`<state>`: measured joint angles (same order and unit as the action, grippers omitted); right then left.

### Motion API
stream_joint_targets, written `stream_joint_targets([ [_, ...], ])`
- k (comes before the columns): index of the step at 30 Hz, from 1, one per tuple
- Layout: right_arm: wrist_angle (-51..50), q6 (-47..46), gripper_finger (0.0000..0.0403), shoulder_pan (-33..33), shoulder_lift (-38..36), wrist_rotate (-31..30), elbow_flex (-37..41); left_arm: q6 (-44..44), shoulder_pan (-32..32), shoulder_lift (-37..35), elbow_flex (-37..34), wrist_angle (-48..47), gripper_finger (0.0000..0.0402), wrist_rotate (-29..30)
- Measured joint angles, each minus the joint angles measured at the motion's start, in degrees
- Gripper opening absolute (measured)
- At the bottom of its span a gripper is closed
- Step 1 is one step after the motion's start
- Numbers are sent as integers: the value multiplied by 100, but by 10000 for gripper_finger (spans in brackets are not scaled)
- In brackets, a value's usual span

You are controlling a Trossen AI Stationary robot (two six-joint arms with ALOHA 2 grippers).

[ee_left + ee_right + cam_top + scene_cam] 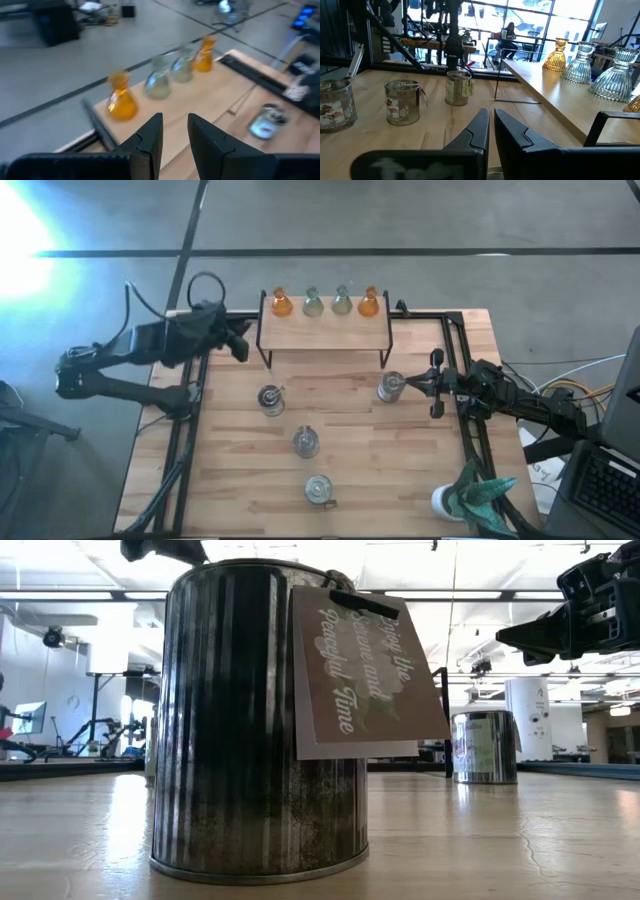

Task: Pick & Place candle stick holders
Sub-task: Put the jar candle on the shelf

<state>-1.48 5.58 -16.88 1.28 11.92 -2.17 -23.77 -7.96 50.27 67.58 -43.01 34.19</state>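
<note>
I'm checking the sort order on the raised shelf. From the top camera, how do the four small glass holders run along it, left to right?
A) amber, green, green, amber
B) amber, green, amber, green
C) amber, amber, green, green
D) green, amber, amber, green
A: on the raised shelf, an amber holder sits at the left end and another at the right end, with the two pale green holders between them.

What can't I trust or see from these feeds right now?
- Low view: the nearest tin stands left of centre and hides the part of the table behind it.
- Left wrist view: the four shelf holders are blurred.
- High view: the teal spiky object is cut off by the bottom edge.
</note>
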Motion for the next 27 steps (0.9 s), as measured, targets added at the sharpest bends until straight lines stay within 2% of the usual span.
stream_joint_targets([
  [4,1,0,22,0,0,0,0,-360,255,-334,-740,147,94,189],
  [17,1,0,22,0,0,0,0,-2597,439,-1214,-2590,-46,94,209],
  [20,1,0,22,0,0,0,0,-2534,439,-1374,-3104,14,96,302],
  [23,1,0,22,-2,0,0,0,-2113,439,-1507,-3424,300,116,319],
  [27,1,0,22,0,1,-2,0,-2063,439,-1628,-3768,305,184,-157],
])
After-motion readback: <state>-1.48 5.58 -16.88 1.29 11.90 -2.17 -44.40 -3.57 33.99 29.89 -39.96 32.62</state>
